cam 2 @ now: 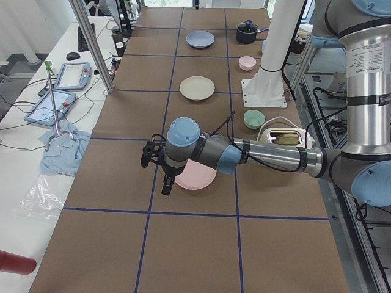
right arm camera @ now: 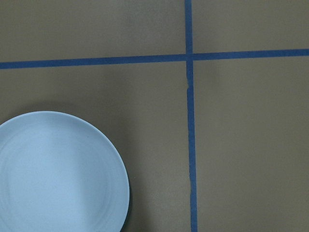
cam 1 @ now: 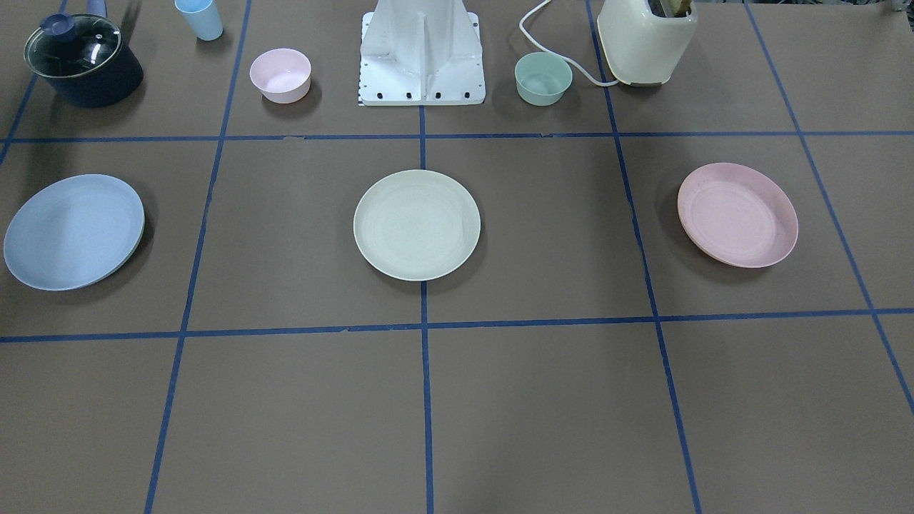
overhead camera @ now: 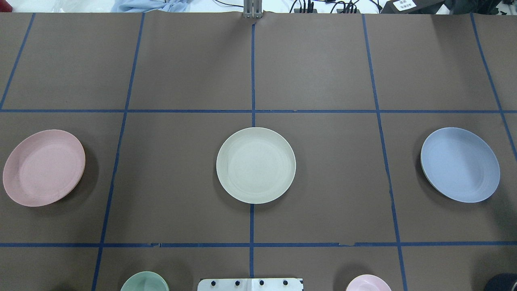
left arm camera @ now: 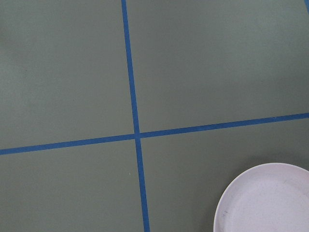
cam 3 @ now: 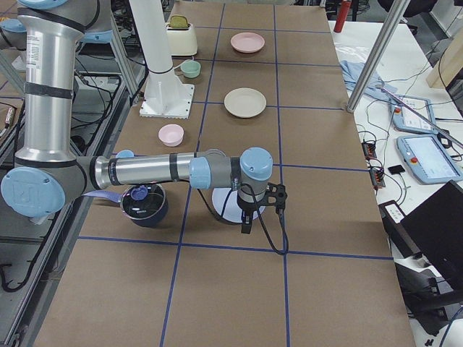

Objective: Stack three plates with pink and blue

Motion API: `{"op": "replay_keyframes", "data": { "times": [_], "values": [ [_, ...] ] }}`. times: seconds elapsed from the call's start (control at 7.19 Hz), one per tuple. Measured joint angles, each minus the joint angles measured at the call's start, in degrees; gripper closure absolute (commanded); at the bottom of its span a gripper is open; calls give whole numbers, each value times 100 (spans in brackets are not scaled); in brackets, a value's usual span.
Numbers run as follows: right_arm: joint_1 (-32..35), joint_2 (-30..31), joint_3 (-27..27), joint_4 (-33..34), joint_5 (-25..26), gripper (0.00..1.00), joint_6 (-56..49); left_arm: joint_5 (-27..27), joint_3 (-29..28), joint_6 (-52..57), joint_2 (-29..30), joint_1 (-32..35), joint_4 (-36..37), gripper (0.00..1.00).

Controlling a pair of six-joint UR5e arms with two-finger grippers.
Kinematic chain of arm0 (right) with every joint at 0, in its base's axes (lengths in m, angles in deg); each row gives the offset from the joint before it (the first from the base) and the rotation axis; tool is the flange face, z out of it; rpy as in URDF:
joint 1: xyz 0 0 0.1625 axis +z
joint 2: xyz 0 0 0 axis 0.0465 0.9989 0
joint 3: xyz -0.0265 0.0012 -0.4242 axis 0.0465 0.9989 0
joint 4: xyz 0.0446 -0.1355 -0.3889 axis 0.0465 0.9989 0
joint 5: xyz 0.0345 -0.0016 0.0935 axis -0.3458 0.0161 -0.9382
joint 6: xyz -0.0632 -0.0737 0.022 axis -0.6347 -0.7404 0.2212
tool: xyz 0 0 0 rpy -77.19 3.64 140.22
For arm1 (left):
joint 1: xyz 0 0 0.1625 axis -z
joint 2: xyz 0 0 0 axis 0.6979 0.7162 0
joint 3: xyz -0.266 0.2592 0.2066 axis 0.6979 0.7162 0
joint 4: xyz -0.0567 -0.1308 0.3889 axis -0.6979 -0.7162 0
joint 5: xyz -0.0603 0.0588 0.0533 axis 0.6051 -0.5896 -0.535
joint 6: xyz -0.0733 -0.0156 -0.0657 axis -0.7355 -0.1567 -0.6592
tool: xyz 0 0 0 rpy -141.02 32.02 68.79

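Three plates lie apart in a row on the brown table. The cream-white plate (cam 1: 417, 225) is in the middle (overhead camera: 255, 165). The pale pink plate (cam 1: 737, 214) is on my left side (overhead camera: 43, 167), and its edge shows in the left wrist view (left arm camera: 263, 200). The pale blue plate (cam 1: 73, 231) is on my right side (overhead camera: 460, 164) and shows in the right wrist view (right arm camera: 58, 174). My left gripper (cam 2: 165, 183) hangs above the table beside the pink plate (cam 2: 198, 177). My right gripper (cam 3: 246, 220) hangs beside the blue plate (cam 3: 228, 206). Both are open.
Along the robot's side stand a dark pot with a glass lid (cam 1: 82, 61), a blue cup (cam 1: 200, 18), a small pink bowl (cam 1: 280, 75), the white robot base (cam 1: 421, 57), a mint-green bowl (cam 1: 543, 78) and a cream toaster (cam 1: 646, 39).
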Motion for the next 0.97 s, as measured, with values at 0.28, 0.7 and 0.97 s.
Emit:
{"op": "replay_keyframes", "data": {
  "times": [0.28, 0.7, 0.97],
  "values": [
    [0, -5, 2, -1, 0, 0, 0, 6, 65, 40, 0, 0, -32, 0],
    [0, -32, 11, -121, 2, 0, 0, 3, 144, 40, -68, -3, -60, 0],
    [0, -38, 46, -199, 8, 0, 4, 0, 130, 34, -103, -9, -57, 0]
  ]
}}
